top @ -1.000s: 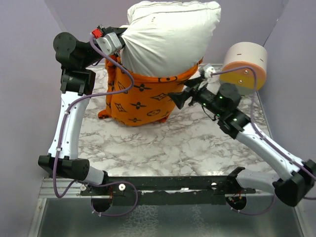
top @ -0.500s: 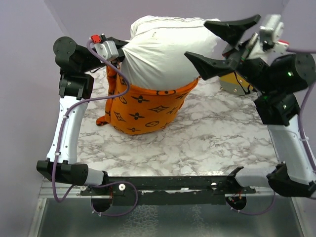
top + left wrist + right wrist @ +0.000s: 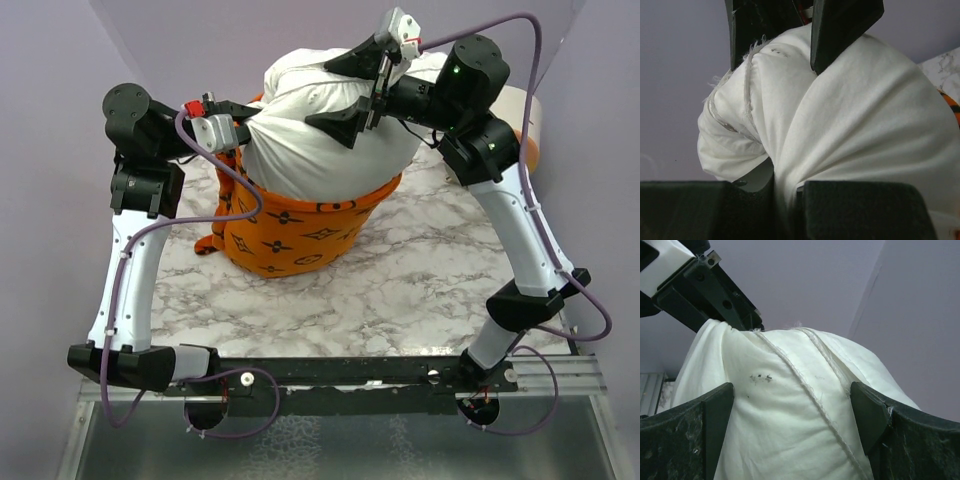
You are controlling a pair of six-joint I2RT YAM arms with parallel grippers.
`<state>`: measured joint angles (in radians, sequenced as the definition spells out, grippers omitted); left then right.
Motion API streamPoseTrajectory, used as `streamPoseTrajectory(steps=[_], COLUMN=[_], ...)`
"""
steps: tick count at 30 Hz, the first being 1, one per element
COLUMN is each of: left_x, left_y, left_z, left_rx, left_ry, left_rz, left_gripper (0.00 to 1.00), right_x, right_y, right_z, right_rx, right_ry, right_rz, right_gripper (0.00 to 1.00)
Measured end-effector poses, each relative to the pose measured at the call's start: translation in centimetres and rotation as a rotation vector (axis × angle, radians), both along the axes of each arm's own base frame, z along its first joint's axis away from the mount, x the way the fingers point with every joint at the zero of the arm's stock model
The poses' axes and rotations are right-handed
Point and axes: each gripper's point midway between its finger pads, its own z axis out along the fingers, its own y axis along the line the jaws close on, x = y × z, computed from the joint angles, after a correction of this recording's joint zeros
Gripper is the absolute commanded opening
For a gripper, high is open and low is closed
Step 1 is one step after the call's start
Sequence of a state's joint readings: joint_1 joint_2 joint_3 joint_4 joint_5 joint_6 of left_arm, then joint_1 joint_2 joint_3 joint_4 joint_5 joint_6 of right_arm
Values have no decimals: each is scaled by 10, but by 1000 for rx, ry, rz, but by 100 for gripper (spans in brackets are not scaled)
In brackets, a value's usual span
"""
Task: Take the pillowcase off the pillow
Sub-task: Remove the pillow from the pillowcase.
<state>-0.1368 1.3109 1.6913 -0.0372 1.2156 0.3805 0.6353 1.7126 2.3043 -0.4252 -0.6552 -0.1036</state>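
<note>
The plump white pillow (image 3: 300, 150) stands upright, its lower half inside the orange pillowcase (image 3: 290, 235) with dark emblems, bunched on the marble table (image 3: 400, 290). My left gripper (image 3: 244, 126) is shut on a fold of the pillow's white fabric at its upper left; in the left wrist view the cloth (image 3: 850, 115) is pinched between the jaws (image 3: 787, 200). My right gripper (image 3: 316, 94) is open and straddles the pillow's top from the right. In the right wrist view its fingers (image 3: 715, 415) flank the seamed pillow (image 3: 790, 415), with the gripper's middle (image 3: 792, 425) over the cloth.
A round white and orange cylinder (image 3: 528, 120) lies at the back right, partly behind the right arm. Purple walls close in the back and both sides. The left gripper's body (image 3: 715, 295) shows in the right wrist view just beyond the pillow.
The right arm has risen from beside the pillowcase and swung left over the pillow's top, jaws open. The left gripper has kept its pinch, and the pillow top has sunk slightly.
</note>
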Motion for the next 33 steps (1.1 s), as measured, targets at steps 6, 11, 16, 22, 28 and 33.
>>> streamPoseTrajectory(steps=[6, 11, 16, 22, 28, 33], left_x=[-11, -4, 22, 43, 27, 19], left_y=[0, 7, 43, 137, 145, 141], left_z=[-8, -10, -9, -45, -124, -142], left_rx=[23, 8, -28, -77, -121, -121], left_ry=[-41, -61, 4, 265, 593, 656], left_rz=[-21, 45, 213, 380, 268, 216], left_gripper=[37, 99, 99, 99, 99, 90], right_x=[-15, -5, -1, 9, 14, 14], right_y=[6, 5, -13, -29, -31, -31], right_z=[-21, -58, -67, -48, -47, -47], right_rx=[-94, -129, -64, -2, 15, 21], right_ry=[0, 85, 83, 54, 55, 67], right_rz=[49, -29, -143, -229, -250, -257], right_gripper=[27, 1, 1, 1, 1, 1])
